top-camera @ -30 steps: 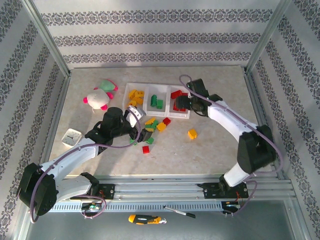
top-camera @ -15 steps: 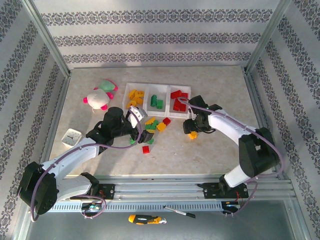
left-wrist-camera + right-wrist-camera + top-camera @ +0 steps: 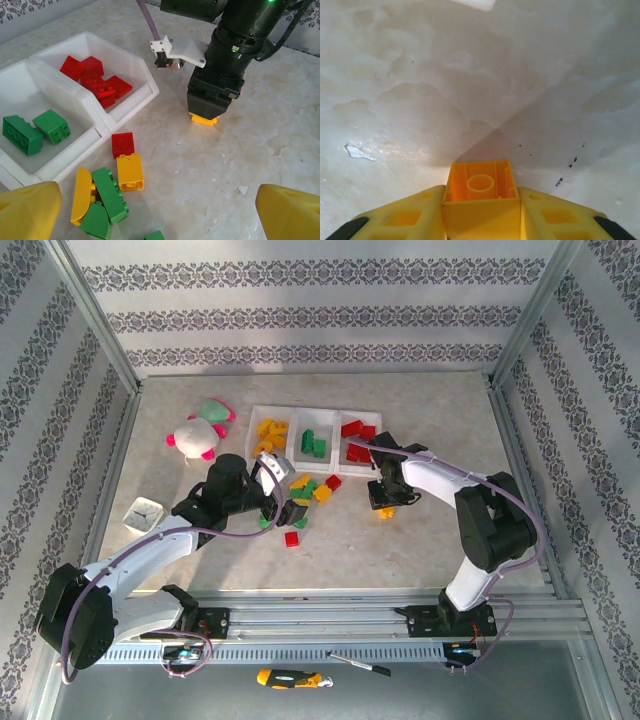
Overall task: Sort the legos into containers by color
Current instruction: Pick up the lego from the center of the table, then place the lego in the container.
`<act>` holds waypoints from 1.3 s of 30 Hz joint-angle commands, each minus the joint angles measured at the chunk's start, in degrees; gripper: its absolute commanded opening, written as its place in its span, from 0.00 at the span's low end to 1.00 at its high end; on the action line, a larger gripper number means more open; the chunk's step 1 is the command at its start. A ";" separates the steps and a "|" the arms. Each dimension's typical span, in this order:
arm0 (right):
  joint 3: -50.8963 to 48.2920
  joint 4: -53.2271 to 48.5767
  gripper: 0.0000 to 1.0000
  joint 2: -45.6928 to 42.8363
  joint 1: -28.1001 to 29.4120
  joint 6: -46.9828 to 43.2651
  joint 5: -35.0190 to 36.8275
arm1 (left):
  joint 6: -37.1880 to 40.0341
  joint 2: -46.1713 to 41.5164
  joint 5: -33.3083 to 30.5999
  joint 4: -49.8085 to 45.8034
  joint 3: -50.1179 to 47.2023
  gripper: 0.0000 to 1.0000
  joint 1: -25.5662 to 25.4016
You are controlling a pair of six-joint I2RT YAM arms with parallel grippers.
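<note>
- Gripping a yellow brick (image 3: 480,187) between its fingers, my right hand (image 3: 206,106) sits low on the desk (image 3: 280,125), near the containers (image 3: 150,92).
- My left hand (image 3: 157,220) gapes wide above the loose legos (image 3: 107,192).
- A plush toy (image 3: 200,430) and a small tray (image 3: 143,512) lie well aside.

I note a beige marbled table (image 3: 340,560), flecked and scuffed in places. Pale wallpapered walls (image 3: 300,320) with dark damask bands close three sides. Aluminium frame posts (image 3: 100,315) slant up at the back corners. The light is even and the shadows are soft.
</note>
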 commanded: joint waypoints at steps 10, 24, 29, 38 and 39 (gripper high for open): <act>10.04 1.74 0.30 -4.90 8.14 1.37 3.48 | -5.30 -6.28 -8.65 -1.67 -4.43 0.99 -0.82; 44.02 11.00 0.26 20.29 15.20 4.00 3.20 | -8.20 -14.73 -18.39 -4.22 -9.39 0.99 -0.79; 52.02 14.09 0.26 27.55 16.24 5.75 4.10 | -8.82 -15.47 -20.79 -4.75 -10.11 0.99 -0.70; 63.05 15.59 0.31 37.31 16.48 7.31 2.58 | -10.06 -15.10 -21.97 -4.55 -9.66 0.99 -0.75; 64.46 14.91 0.34 38.11 16.55 6.80 2.30 | -11.14 -14.95 -24.26 -4.92 -9.31 0.99 -0.70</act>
